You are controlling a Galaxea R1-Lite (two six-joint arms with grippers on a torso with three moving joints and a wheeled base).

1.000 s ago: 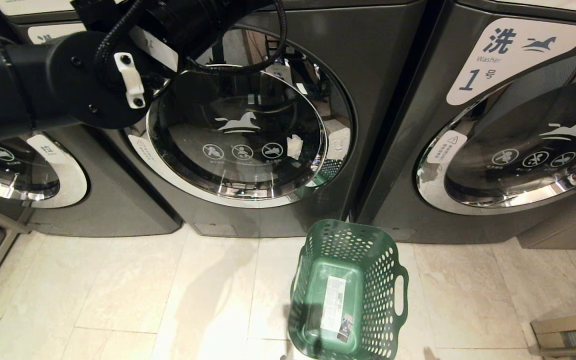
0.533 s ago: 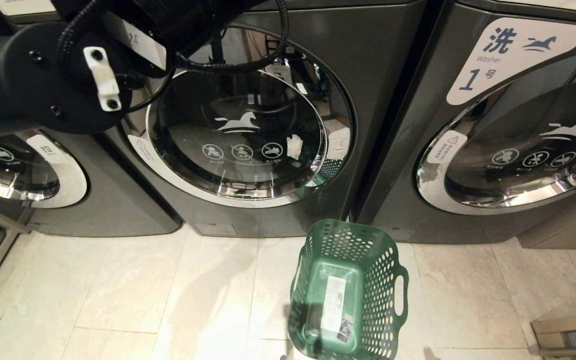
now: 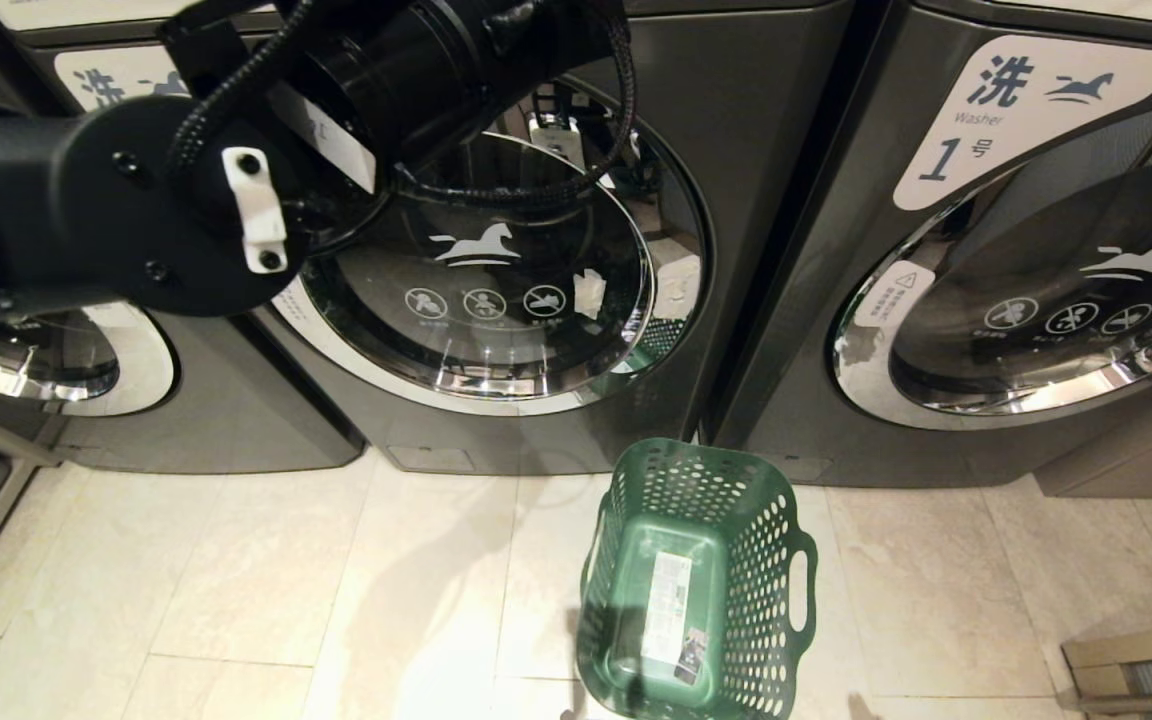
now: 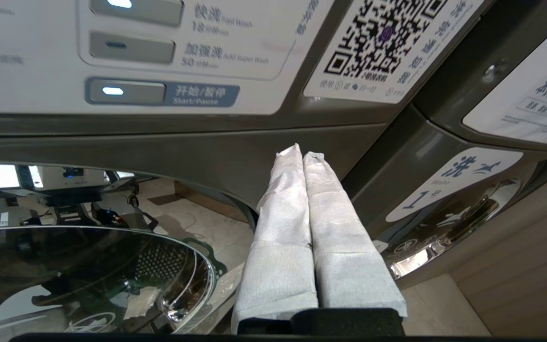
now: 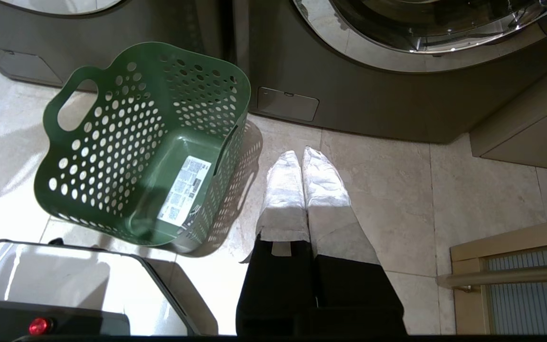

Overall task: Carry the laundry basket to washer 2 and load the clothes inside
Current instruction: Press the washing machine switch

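The dark green laundry basket (image 3: 701, 580) stands on the tile floor in front of the gap between two washers. It holds nothing, and the white sticker on its bottom shows. The clothes are out of view. Washer 2 (image 3: 736, 150) is the middle grey machine; my left arm (image 3: 186, 190) crosses its label and the top of its round glass door (image 3: 481, 270). My left gripper (image 4: 302, 152) is shut and empty, pointing at the grey panel above that door. My right gripper (image 5: 302, 154) hangs shut and empty over the floor beside the basket (image 5: 145, 142).
Washer 1 (image 3: 986, 110) stands to the right and a third machine (image 3: 36, 350) to the left. Above the door are a lit Start/Pause button (image 4: 159, 92) and a QR sticker (image 4: 378, 42). A metal-framed fixture (image 3: 1136, 670) sits at the lower right.
My left arm swung left, then came back right and lower, reaching further across the top of the middle washer's door. The basket and my right gripper have stayed put.
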